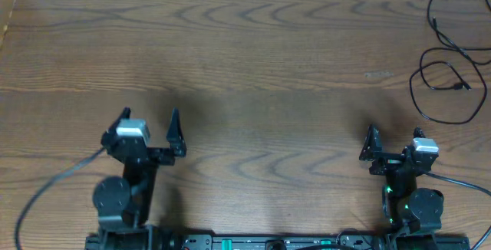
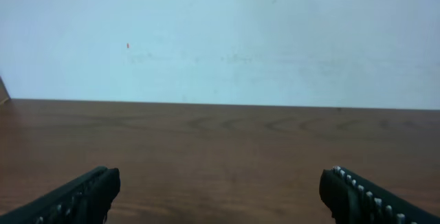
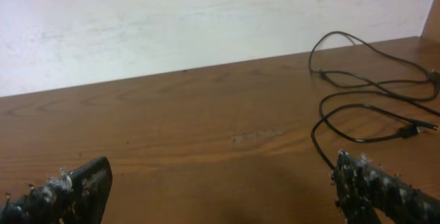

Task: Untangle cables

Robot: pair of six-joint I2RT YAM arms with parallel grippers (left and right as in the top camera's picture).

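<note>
A thin black cable (image 1: 460, 87) lies in loose overlapping loops at the table's far right, running off the right edge. The right wrist view shows the same cable (image 3: 322, 116), with a small plug end (image 3: 410, 130) resting on the wood. My left gripper (image 1: 149, 121) hovers over the near left of the table, open and holding nothing (image 2: 220, 191). My right gripper (image 1: 395, 136) is at the near right, also open and holding nothing (image 3: 220, 186). Its right finger (image 3: 375, 189) sits just short of the nearest cable loop.
The wooden table (image 1: 253, 66) ends at a pale wall (image 2: 220, 38) along its far edge. Both arm bases (image 1: 261, 242) stand at the near edge, with thick black robot wires (image 1: 46, 192) trailing from them.
</note>
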